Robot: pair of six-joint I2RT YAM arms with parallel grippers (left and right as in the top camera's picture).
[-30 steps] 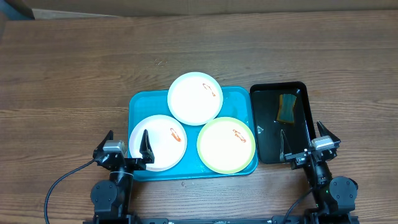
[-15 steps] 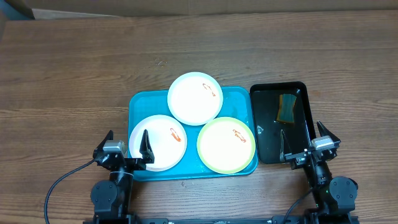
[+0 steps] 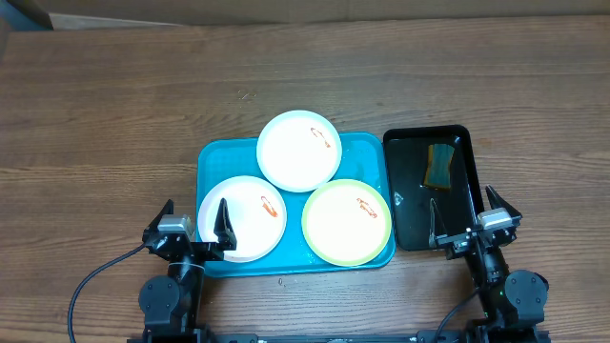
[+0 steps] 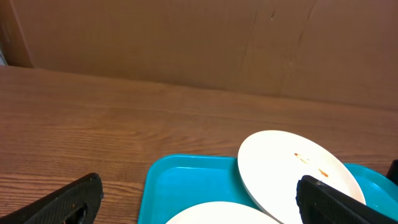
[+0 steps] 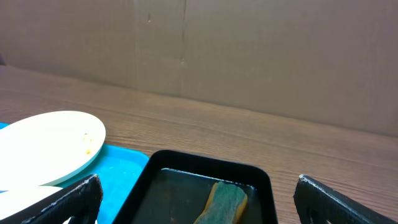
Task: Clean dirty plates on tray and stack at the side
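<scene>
Plates (image 3: 298,151), three, smeared orange, sit on turquoise tray (image 3: 367,152) at overhead centre; left wrist shows two only. Right wrist shows probable sponge (image 5: 222,202) in black tray (image 5: 205,167). Left gripper (image 3: 195,221) and right gripper (image 3: 464,215) spread wide, holding nothing.

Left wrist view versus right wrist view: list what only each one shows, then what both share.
Only the left wrist: the near white plate and the open left gripper. Only the right wrist: the sponge in the black tray and the open right gripper. Both: the far white plate, the turquoise tray, the black tray, the wooden table.
</scene>
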